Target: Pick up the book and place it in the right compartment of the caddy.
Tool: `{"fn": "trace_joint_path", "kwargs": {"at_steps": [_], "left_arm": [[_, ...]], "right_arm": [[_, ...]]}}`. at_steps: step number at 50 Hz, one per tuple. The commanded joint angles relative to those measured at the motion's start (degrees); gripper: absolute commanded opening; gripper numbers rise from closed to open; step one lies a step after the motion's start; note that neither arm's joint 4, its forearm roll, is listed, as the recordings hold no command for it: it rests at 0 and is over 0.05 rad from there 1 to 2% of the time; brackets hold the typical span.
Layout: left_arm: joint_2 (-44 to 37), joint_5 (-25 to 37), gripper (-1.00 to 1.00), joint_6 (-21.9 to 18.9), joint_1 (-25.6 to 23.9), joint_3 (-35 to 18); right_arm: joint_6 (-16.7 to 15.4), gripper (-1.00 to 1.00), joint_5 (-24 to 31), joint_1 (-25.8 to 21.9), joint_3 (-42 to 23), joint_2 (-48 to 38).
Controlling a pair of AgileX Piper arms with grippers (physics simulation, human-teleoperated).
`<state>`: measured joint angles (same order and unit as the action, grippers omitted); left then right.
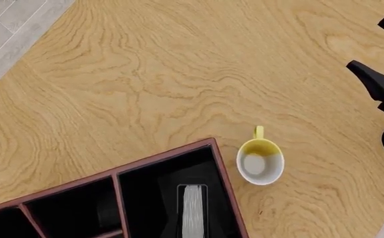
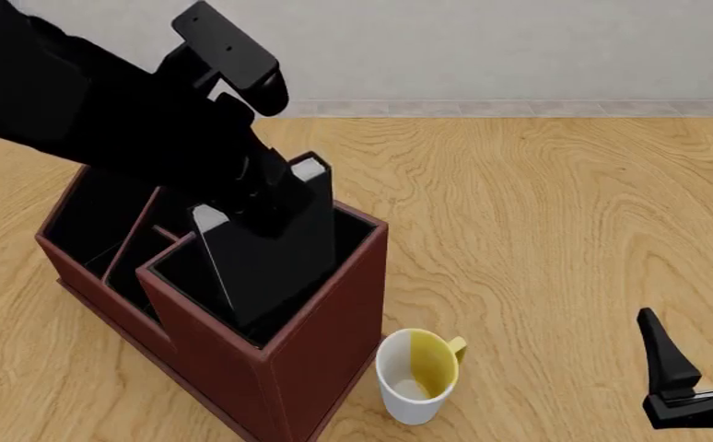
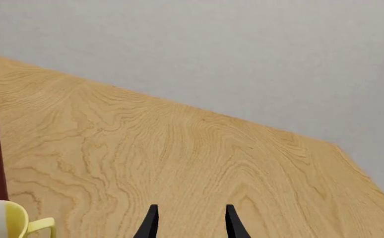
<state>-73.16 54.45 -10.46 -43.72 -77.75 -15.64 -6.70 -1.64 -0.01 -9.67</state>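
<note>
Book stands tilted inside the right compartment of the caddy, its top leaning toward 11 o'clock in the front view and its lower part below the rim. From the left wrist camera you look straight down onto its grey page edge, so the arm sits directly above the slot, presumably to keep the drop vertical.

Left gripper: you cannot read it. In the front view the black arm overlaps the book's upper end and the fingers merge with the cover; whether they clamp the book or have let go is not shown.

Right gripper: fingers spread apart, holding nothing, parked low at about 4 o'clock from the caddy, well apart from it. Judged: kept there so it stays out of the left arm's path.

Mug, white outside and yellow inside, stands upright just beside the caddy's near corner, at 5 o'clock from the book. Watch it when you withdraw.

Judgement: placement looks nearly done; the lean suggests the book rests against the compartment wall.
</note>
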Motion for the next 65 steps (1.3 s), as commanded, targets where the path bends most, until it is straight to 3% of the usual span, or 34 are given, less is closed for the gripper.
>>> {"fn": "trace_joint_path", "kwargs": {"at_steps": [1,65], "left_arm": [[0.3,-1.0,-1.00,-1.0,0.2,0.4],[0.3,-7.8,-1.00,-2.9,2.1,7.0]], "right_arm": [[0.0,1.00,0.0,0.0,0.0,0.0],[0.0,1.00,0.6,0.1,0.0,0.7]]}}
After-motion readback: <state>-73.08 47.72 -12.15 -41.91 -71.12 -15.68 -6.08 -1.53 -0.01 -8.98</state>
